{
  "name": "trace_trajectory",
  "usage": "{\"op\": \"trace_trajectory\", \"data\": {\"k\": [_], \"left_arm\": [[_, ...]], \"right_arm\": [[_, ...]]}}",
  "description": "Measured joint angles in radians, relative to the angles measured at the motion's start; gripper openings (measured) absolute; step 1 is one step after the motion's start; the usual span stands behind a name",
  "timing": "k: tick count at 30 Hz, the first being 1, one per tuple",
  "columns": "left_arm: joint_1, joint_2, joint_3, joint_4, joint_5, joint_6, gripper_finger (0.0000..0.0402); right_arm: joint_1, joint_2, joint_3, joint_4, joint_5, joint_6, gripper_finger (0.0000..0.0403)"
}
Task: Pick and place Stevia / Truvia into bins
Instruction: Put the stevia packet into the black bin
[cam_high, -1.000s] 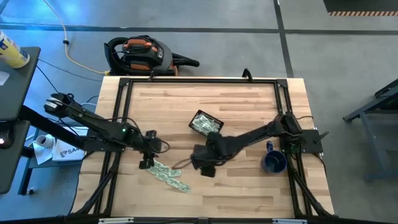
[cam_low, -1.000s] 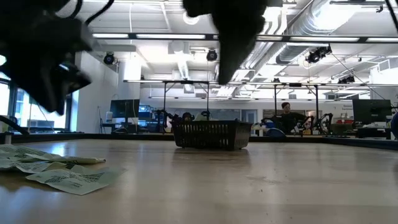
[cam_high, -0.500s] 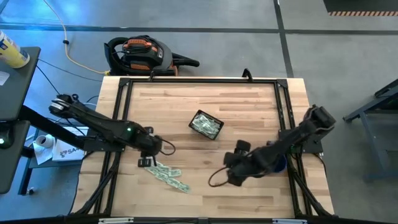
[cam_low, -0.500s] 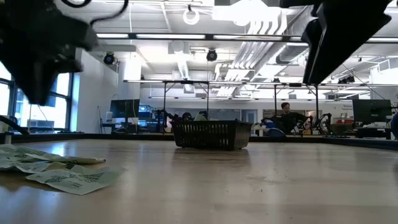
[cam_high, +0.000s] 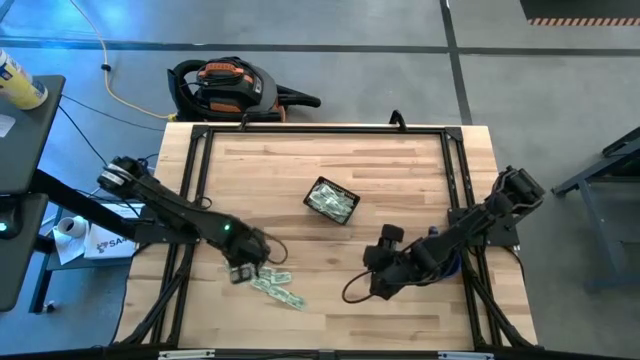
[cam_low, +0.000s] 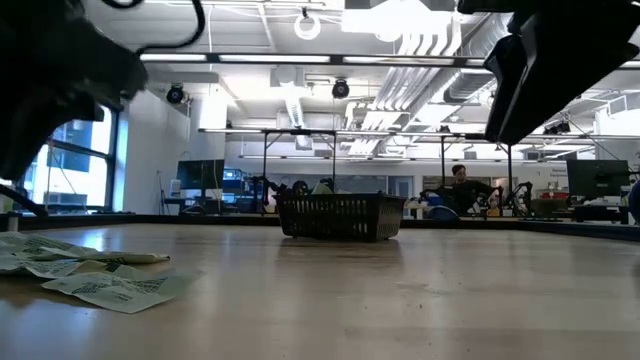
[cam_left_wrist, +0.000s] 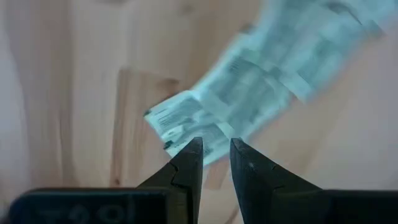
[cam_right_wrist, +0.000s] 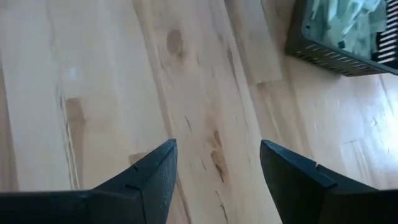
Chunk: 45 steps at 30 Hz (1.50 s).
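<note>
Several pale green and white Stevia / Truvia sachets (cam_high: 277, 288) lie flat in a loose heap on the wood near the table's front left. They also show in the low view as sachets (cam_low: 95, 278). My left gripper (cam_high: 240, 272) hangs just above the heap's left end, pointing down. Its fingers (cam_left_wrist: 186, 165) stand a narrow gap apart with nothing between them. The dark slatted basket (cam_high: 331, 200) stands mid-table with sachets inside. My right gripper (cam_high: 377, 284) hovers open over bare wood, right of the heap.
A blue mug (cam_high: 447, 268) near the right edge sits mostly under my right arm. A corner of the basket (cam_right_wrist: 339, 40) shows in the right wrist view. Black frame rails (cam_high: 196, 170) run along the table's edges. Bare wood lies between the heap and the basket.
My right gripper has swung from the middle of the table, near the heap, toward the right edge, and has then kept still. My left gripper has tipped to point straight down and has shifted a little toward the near edge, over the sachets. The sachets lie as before.
</note>
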Motion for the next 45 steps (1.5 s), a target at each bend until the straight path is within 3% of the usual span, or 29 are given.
{"op": "trace_trajectory", "data": {"k": [2,8,14,17,22,33,45], "left_arm": [[-0.02,0.001,0.02,-0.012,0.005,0.126,0.0115],[-0.025,0.056,0.02,-0.086,-0.014,0.295,0.012],[-0.025,0.147,0.018,-0.073,-0.001,0.496,0.0186],[-0.025,0.16,0.018,-0.073,-0.048,0.588,0.0223],[0.003,0.157,0.018,-0.043,-0.099,0.684,0.0247],[0.101,0.156,-0.065,0.05,0.0,0.799,0.0204],[0.099,0.15,-0.137,0.128,-0.025,0.739,0.0138]], "right_arm": [[0.0,0.0,0.0,-0.004,0.0,-0.02,0.022],[-0.015,0.0,0.0,0.006,0.038,-0.02,0.022],[-0.042,0.0,0.0,0.014,0.043,0.038,0.022],[-0.045,0.0,0.0,0.013,0.047,0.064,0.022],[-0.045,0.0,0.0,0.013,0.074,0.11,0.022],[-0.044,0.0,0.0,0.008,0.056,0.138,0.022],[-0.044,0.0,0.0,-0.019,0.051,0.138,0.022]]}}
